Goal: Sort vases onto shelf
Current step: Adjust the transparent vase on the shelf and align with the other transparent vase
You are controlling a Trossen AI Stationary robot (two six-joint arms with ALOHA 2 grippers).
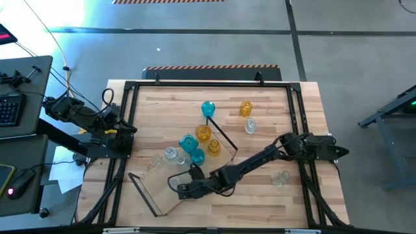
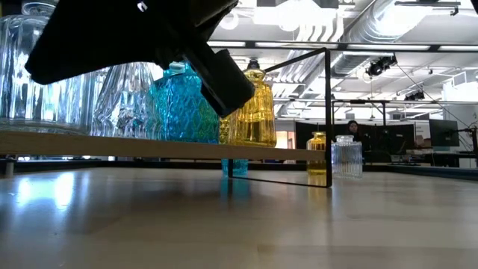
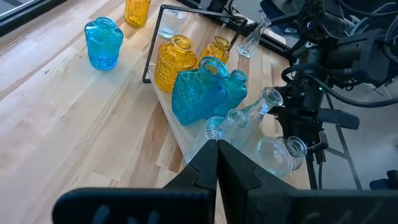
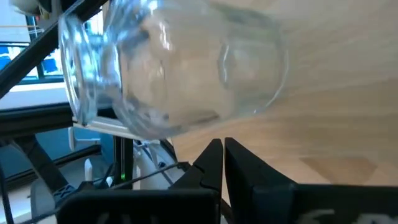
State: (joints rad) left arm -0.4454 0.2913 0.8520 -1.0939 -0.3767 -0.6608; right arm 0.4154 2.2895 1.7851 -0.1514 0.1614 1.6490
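Vases are partly sorted: several clear, teal and amber pieces stand on the shelf (image 1: 170, 184), which lies diagonally on the counter (image 1: 292, 201). Off the shelf remain a teal vase (image 1: 208, 108), an amber vase (image 1: 246, 108) and a clear vase (image 1: 250, 126) beyond its far end, and another clear vase (image 1: 281, 177) beside it. Right pincer (image 1: 184, 190) sits closed and empty over the shelf; left pincer (image 1: 130, 130) waits closed and empty, well apart from the shelf.

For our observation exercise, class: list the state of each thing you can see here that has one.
Right pincer: shut, empty, by the shelf.
Left pincer: shut, empty.
Shelf: standing, holding several vases.
Teal vase off the shelf: upright.
Amber vase off the shelf: upright.
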